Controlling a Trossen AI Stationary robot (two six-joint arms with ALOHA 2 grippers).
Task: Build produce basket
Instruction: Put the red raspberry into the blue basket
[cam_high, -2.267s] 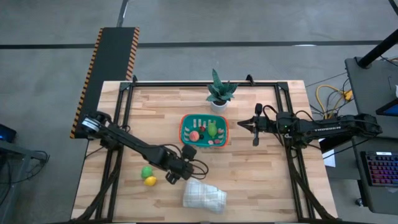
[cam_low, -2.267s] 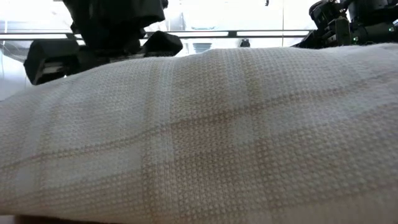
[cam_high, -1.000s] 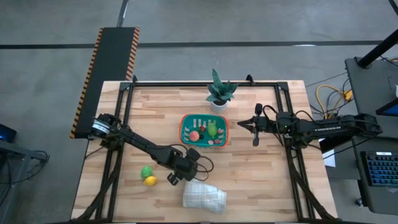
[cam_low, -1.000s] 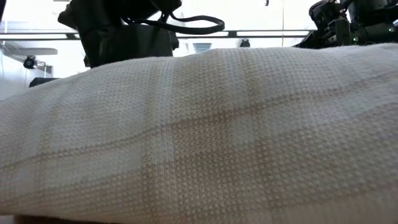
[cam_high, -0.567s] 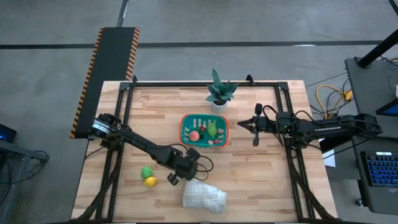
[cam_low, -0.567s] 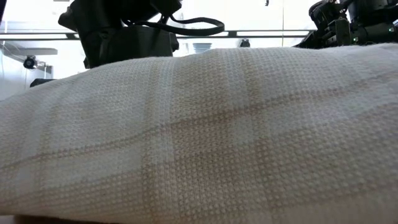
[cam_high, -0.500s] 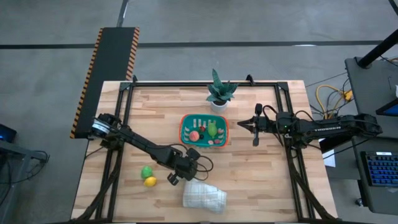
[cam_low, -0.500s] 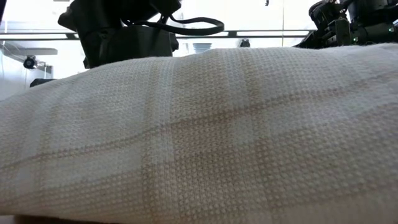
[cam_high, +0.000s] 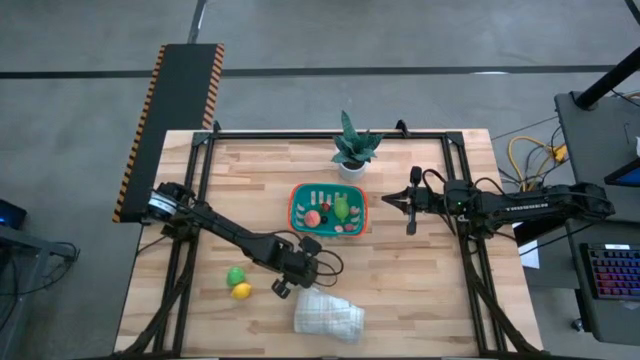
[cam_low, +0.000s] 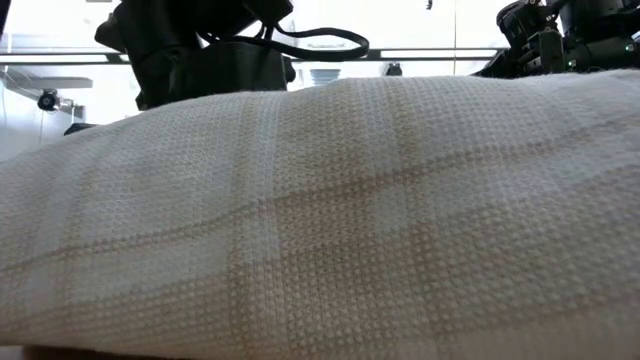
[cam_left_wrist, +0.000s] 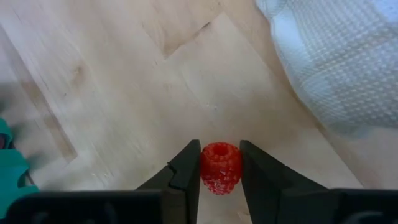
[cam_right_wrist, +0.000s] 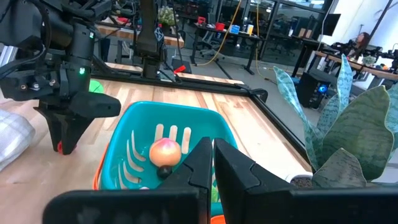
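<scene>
The left hand (cam_left_wrist: 220, 169) has just closed its two fingers onto a small red raspberry (cam_left_wrist: 220, 168), which still sits on the wooden counter (cam_left_wrist: 124, 93); the berry looks ready to be lifted. The teal basket (cam_high: 328, 209) lies ahead of this hand, already holding a pink fruit and a green piece. A folded white cloth (cam_high: 327, 314) lies just beside the hand, and green (cam_high: 235, 276) and yellow (cam_high: 241, 291) fruits wait behind it. The right hand (cam_right_wrist: 213, 163), fully shut and empty, hovers by the basket's far side.
</scene>
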